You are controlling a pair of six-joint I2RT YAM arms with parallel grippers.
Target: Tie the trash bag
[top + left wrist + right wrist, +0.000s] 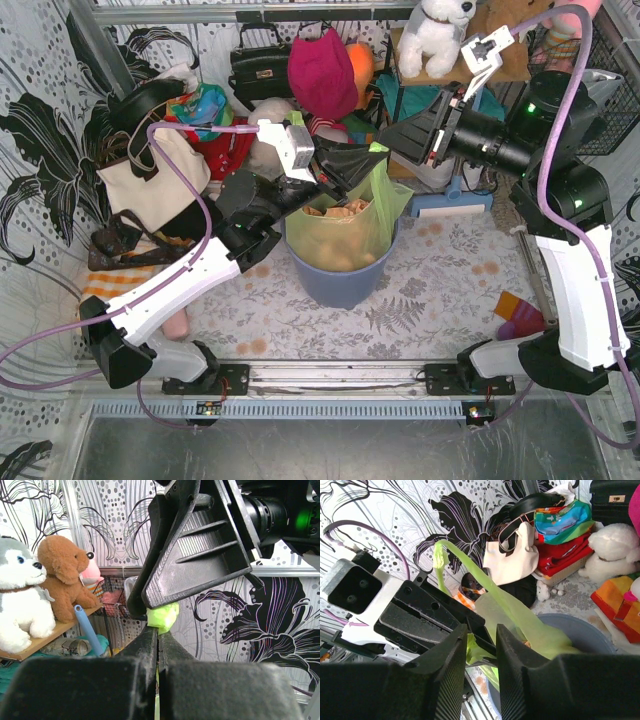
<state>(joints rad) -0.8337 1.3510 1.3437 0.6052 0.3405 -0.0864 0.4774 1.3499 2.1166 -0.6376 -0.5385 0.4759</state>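
The lime-green trash bag (350, 235) sits in the blue-grey bin (340, 285) at the table's middle, with tan paper showing through. Its top is drawn up into strips. My left gripper (345, 170) is above the bin's far rim, shut on a bunched strip of the bag (162, 616). My right gripper (388, 140) meets it from the right. In the right wrist view my right gripper (481, 635) is open, its fingers astride the left gripper's tip (485, 632) and a fold of bag (520, 620). One strip rises up and to the left (440, 560).
A cream tote (150, 180), black handbags, clothes and plush toys (435, 35) crowd the back. A blue-handled brush (450, 205) lies right of the bin. Coloured blocks (515, 315) lie near the right arm's base. Patterned walls stand on both sides.
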